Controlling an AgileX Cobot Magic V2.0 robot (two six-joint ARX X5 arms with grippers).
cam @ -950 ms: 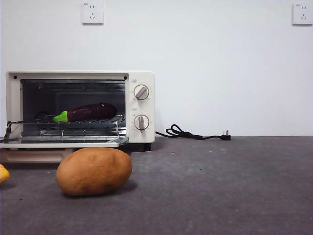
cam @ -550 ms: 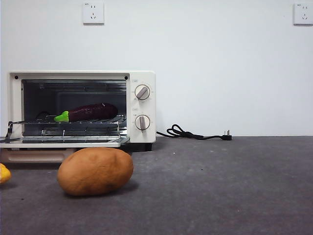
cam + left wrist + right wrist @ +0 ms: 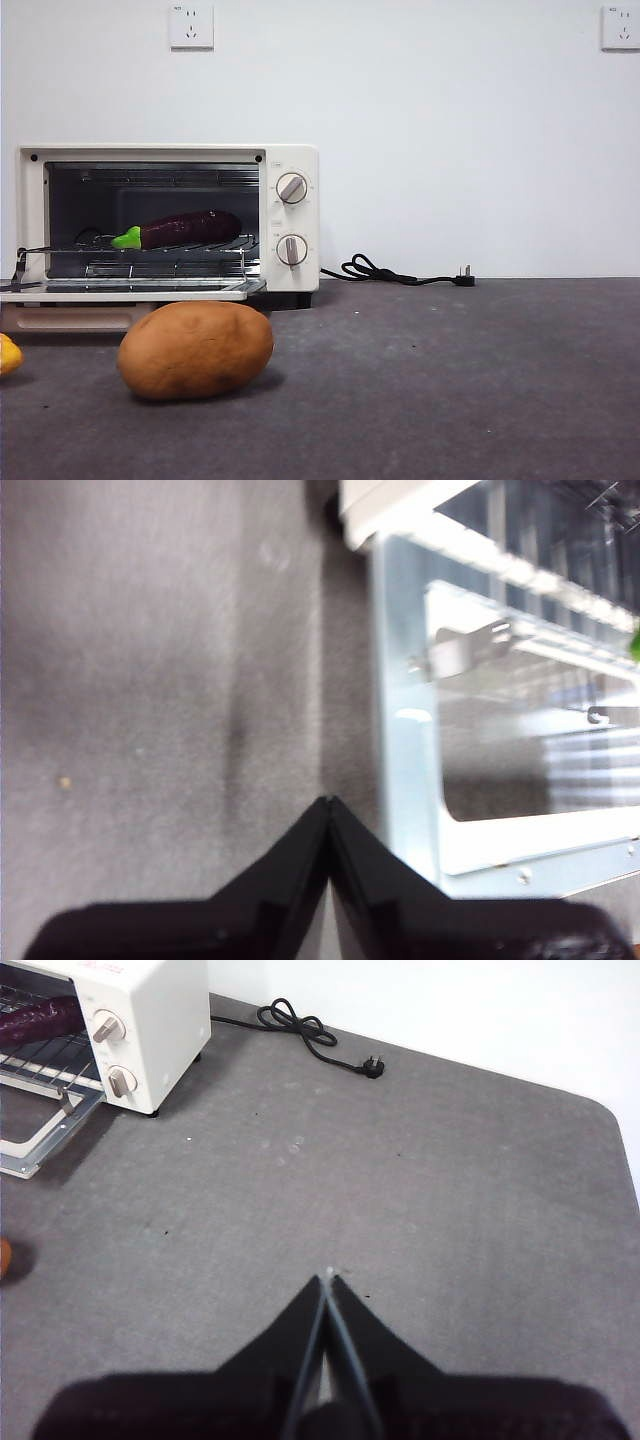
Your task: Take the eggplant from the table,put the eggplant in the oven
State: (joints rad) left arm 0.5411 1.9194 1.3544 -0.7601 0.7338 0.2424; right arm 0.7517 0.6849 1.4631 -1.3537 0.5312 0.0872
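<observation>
Black jaws pressed together on both our grippers, holding nothing.
Our left gripper [image 3: 328,805] hangs beside the open oven [image 3: 290,215] door, our right gripper [image 3: 328,1282] over the table [image 3: 480,380]; beyond the potato [image 3: 195,350], the eggplant [image 3: 185,229] lies on the oven rack, unmoved since a second ago.

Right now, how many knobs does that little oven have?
2, both on the oven's right panel: upper knob, and lower knob directly beneath it. None seem hidden.
</observation>
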